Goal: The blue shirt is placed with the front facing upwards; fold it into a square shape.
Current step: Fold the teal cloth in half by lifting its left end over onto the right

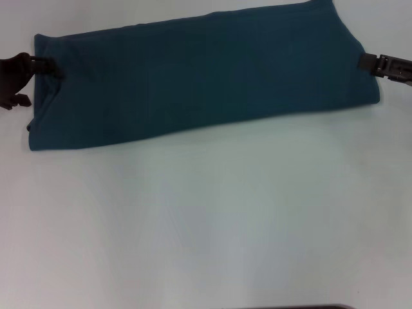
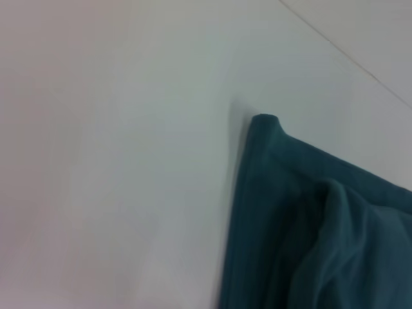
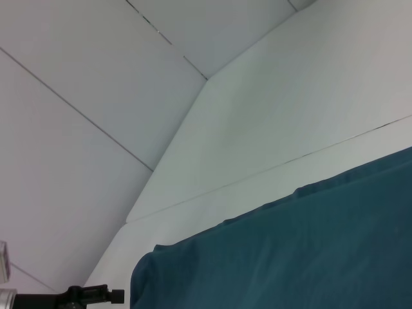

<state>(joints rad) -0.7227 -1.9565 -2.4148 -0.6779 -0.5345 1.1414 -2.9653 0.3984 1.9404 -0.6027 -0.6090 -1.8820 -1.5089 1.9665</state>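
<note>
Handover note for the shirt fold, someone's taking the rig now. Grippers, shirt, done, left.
Left gripper: at the left end of the blue shirt, touching its edge; fingers open.
Right gripper: at the shirt's right end, at its edge; finger state unclear.
Shirt: on the far part of the white table, folded lengthwise into a long band, slightly slanted; no lettering or collar showing.
Done: lengthwise folding.
Left: probably fold the band end over end into a square, then let go.
</note>
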